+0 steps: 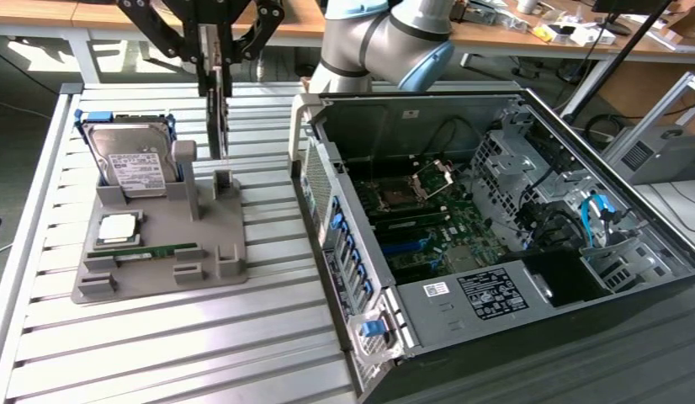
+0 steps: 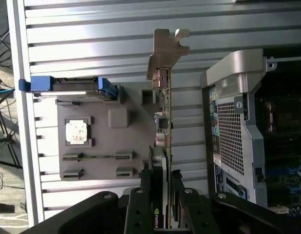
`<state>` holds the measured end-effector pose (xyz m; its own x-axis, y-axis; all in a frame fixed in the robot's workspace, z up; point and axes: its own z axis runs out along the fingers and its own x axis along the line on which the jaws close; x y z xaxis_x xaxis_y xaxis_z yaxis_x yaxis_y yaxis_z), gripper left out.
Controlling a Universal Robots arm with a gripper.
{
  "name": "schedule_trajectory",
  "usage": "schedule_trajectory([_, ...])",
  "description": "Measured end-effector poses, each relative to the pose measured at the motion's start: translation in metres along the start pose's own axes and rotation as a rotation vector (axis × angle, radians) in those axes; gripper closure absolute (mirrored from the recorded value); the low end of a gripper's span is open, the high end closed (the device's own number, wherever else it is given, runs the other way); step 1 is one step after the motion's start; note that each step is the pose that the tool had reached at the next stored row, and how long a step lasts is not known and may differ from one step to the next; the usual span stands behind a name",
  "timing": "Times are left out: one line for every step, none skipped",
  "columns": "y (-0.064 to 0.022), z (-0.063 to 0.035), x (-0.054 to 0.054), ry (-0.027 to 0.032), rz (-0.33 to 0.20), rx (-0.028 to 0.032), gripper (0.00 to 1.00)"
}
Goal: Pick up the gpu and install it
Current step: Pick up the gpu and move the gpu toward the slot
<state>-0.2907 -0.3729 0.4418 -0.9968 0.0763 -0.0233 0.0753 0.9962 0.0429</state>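
Pinching the gpu (image 1: 220, 126) by its two flat faces with the claw (image 1: 216, 80), upper left of the exterior view. Hanging upright and edge-on below the grip, over the rear of the grey holder (image 1: 156, 269), just beside the hard drive (image 1: 129, 164) standing there. Ending in a silvery bracket (image 2: 166, 53) at one end. Apart from the open computer case (image 1: 471, 236) on the exterior view's right.
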Motion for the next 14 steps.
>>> schedule_trajectory([0.0,-0.0014,0.0,0.0,0.0,0.0,0.73])
schedule_trajectory([0.0001,-0.0025,0.0,0.0,0.0,-0.0001,0.73])
schedule_trajectory([0.0002,-0.0039,0.0,0.0,0.0,0.0,0.73])
schedule_trajectory([0.0002,-0.0051,0.0,0.0,0.0,-0.0001,0.73])
schedule_trajectory([0.0003,-0.0064,0.0,0.0,0.0,-0.0001,0.73])
schedule_trajectory([0.0003,-0.0077,0.0,0.0,0.0,0.0,0.73])
schedule_trajectory([0.0005,-0.0108,0.0,0.0001,0.0,0.0,0.73])
schedule_trajectory([0.0005,-0.0127,0.0,0.0,0.0,0.0,0.73])
schedule_trajectory([0.0006,-0.014,0.0,0.0,0.0,0.0,0.73])
schedule_trajectory([0.0006,-0.0154,0.0,0.0,0.0,0.0,0.73])
schedule_trajectory([0.0007,-0.0173,0.0,-0.0001,0.0,-0.0001,0.73])
schedule_trajectory([0.0008,-0.0188,0.0,0.0,0.0,0.0,0.73])
schedule_trajectory([0.0009,-0.0204,0.0,0.0,0.0,0.0,0.73])
schedule_trajectory([0.0009,-0.022,-0.001,0.0,0.0,0.0,0.73])
